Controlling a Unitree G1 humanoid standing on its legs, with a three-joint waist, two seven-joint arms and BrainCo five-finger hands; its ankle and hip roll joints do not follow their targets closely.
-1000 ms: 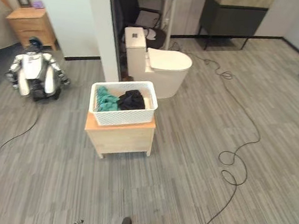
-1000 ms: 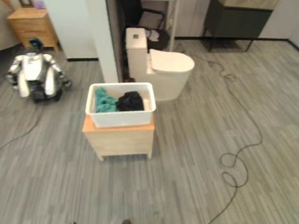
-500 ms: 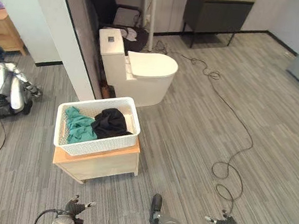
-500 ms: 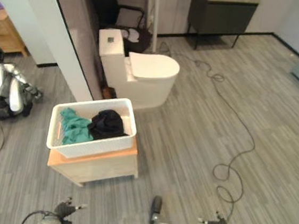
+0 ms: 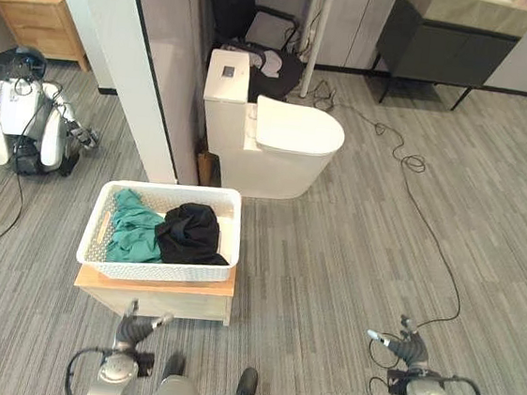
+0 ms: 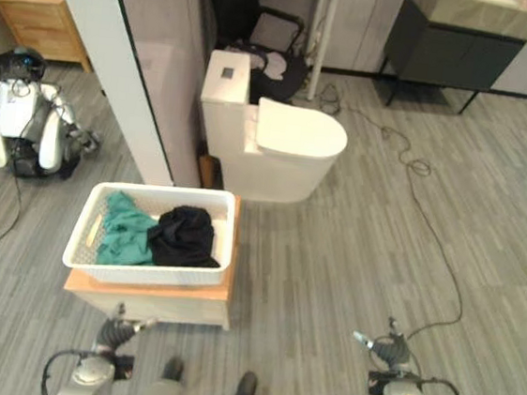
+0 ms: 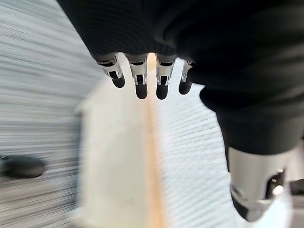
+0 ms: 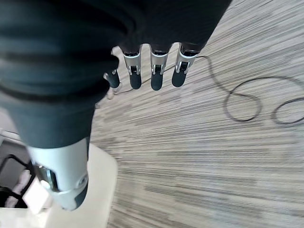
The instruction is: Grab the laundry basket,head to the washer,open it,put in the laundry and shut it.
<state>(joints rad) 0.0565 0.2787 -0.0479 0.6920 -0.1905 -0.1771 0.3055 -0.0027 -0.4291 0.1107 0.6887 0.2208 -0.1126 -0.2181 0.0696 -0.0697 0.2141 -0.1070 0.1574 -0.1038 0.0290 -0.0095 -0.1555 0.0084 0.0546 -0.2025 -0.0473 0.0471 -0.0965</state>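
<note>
Standing just short of the small wooden cabinet (image 5: 155, 292), the robot is keeping both arms low and forward, and I judge it is squaring up to grab the load rather than reaching yet. Its left hand (image 5: 134, 326) is hanging right in front of the cabinet's near face, fingers (image 7: 138, 76) straight and relaxed, holding nothing; the wrist view is looking along them at the pale cabinet wall. Its right hand (image 5: 405, 345) is hovering well off to the cabinet's right over bare plank floor (image 5: 332, 261), fingers likewise loose and empty. That spread seems to be setting the hands apart for a two-sided lift, though the right one is still far wide of the target. On top of the cabinet the white laundry basket (image 5: 190, 272) is sitting untouched, raised to a handy height, with a teal garment (image 5: 131, 231) and a black garment (image 5: 191, 231) heaped inside. Beyond the cabinet a white toilet (image 5: 274, 142) is standing beside a partition wall (image 5: 127, 61); further back and to the left, another small robot (image 5: 24, 123) is slumping on the floor, and a dark sideboard (image 5: 454, 43) is standing farthest right.
</note>
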